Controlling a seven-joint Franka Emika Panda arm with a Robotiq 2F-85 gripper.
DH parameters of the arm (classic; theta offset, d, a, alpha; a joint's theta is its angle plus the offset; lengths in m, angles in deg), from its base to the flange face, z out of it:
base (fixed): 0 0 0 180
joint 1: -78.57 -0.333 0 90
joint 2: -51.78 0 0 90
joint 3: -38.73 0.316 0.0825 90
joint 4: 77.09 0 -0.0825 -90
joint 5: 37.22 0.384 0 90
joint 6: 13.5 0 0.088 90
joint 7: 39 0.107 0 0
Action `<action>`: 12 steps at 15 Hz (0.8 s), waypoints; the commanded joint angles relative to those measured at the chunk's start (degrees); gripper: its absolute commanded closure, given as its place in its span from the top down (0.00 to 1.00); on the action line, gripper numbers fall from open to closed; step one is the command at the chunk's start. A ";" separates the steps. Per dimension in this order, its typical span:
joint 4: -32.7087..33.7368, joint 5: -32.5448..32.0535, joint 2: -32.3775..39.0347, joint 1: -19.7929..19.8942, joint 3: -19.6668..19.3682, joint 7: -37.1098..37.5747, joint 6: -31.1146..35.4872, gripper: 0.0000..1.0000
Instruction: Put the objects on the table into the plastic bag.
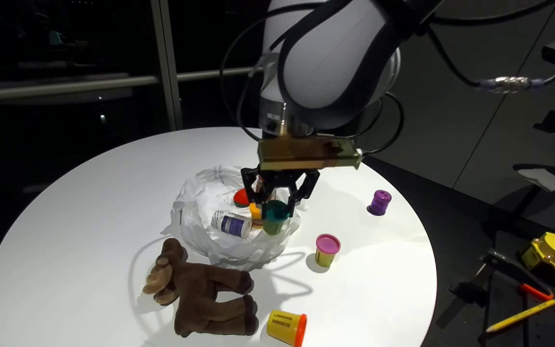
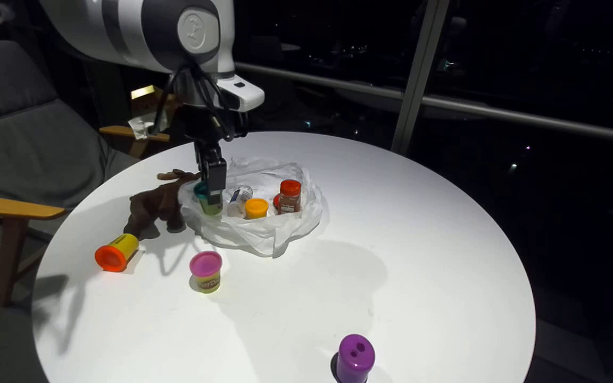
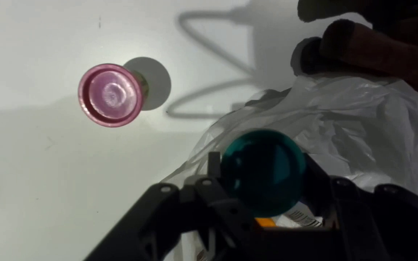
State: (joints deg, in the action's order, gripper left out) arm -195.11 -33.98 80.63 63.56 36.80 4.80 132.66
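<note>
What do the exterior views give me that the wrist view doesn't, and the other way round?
Only the exterior views: the purple container, the orange-lidded yellow cup lying on its side, and the body of the held teal-lidded cup.
Only the wrist view: a look almost straight down onto the teal lid, but no extra object I can make out.
Both: the claw, the upright pink-lidded cup, the plastic bag, the table and the brown plush toy.
</note>
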 commanded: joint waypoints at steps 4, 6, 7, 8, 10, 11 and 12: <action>12.14 -5.50 11.81 -5.04 -4.42 5.80 4.98 0.28; 13.48 -5.48 12.78 -5.43 -5.25 6.10 5.53 0.28; 13.95 -5.42 13.19 -5.43 -5.45 5.76 4.92 0.28; 14.52 -5.34 13.61 -5.25 -5.38 5.10 4.04 0.28; 14.59 -5.22 13.49 -4.60 -4.83 3.51 2.20 0.73; 14.35 -5.16 13.07 -4.34 -4.55 2.90 1.28 0.80; 13.43 -5.23 11.98 -4.21 -4.39 2.32 0.53 0.86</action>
State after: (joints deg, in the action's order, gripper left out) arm -182.31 -38.26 93.71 59.07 32.19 8.61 136.11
